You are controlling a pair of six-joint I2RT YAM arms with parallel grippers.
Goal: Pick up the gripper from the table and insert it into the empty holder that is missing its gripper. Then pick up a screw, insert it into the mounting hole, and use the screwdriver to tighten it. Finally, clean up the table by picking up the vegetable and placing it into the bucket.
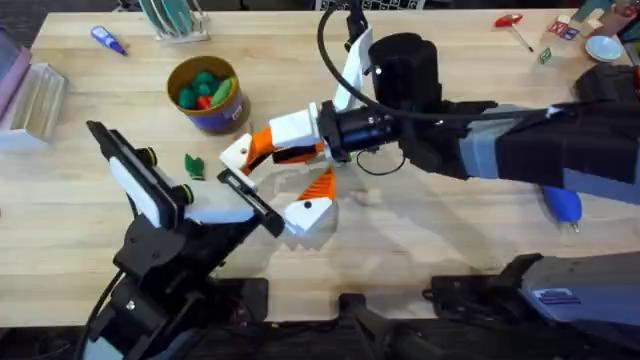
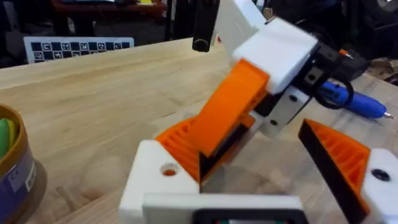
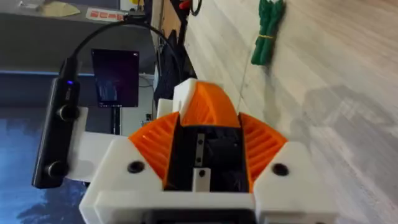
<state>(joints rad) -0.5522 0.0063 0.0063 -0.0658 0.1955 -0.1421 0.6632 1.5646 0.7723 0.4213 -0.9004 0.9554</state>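
My left gripper [image 1: 275, 182] is open at the table's middle, its white fingers spread wide. One of them is the holder [image 1: 238, 153] [image 2: 152, 180]. The orange ribbed gripper [image 2: 177, 138] [image 3: 208, 106] sits against it, and orange shows through its mounting hole. My right gripper [image 1: 268, 148] [image 3: 205, 134] reaches across from the right and is shut on that orange gripper. The blue screwdriver [image 1: 562, 205] [image 2: 351, 102] lies on the table at the right. The dark green vegetable [image 1: 194, 166] [image 3: 267, 31] lies on the table below the yellow-rimmed bucket [image 1: 207, 95] [image 2: 12, 168], which holds toy pieces.
A black cylindrical arm body [image 1: 403, 62] with a looping cable stands behind the grippers. A small blue-handled tool [image 1: 108, 40] lies far left, a red-handled tool [image 1: 512, 25] far right. A clear box [image 1: 35, 95] sits at the left edge.
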